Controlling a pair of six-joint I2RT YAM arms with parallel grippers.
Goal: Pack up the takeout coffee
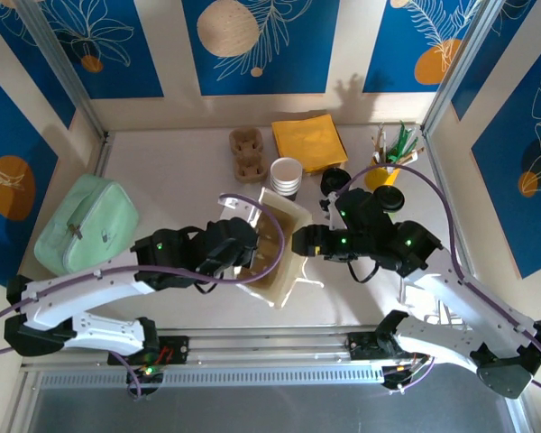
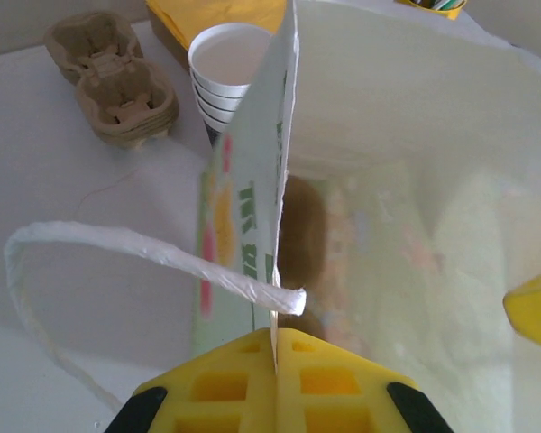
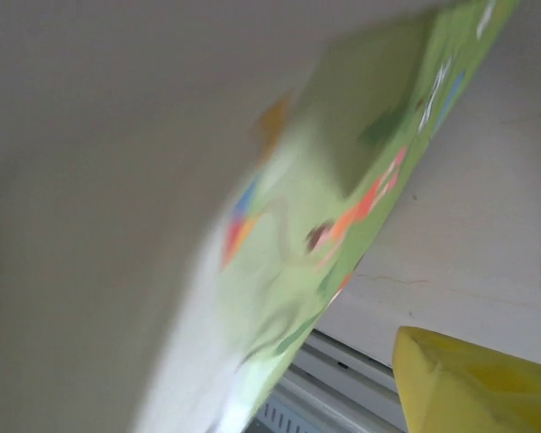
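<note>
L jaws gripped paper bag (image 2: 397, 135) wall; R jaws beside bag, state unclear; coffee packed? Couldn't tell.

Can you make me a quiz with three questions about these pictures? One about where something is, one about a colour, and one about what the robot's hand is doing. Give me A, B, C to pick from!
1. Where is the stack of white cups?
A) just past the far side of the paper bag, beside the napkins
B) inside the paper bag
C) on the floor

2. What colour are the napkins?
A) red
B) purple
C) yellow

3. What is the left gripper doing?
A) standing wide open over bare table
B) pinching the paper bag's edge
C) holding a cup

Answers:
1 A: the top view shows the cups standing on the table just beyond the bag, next to the napkins.
2 C: the top view shows a bright yellow pile.
3 B: the left wrist view shows its yellow fingers pressed together on the bag's upright edge.
</note>
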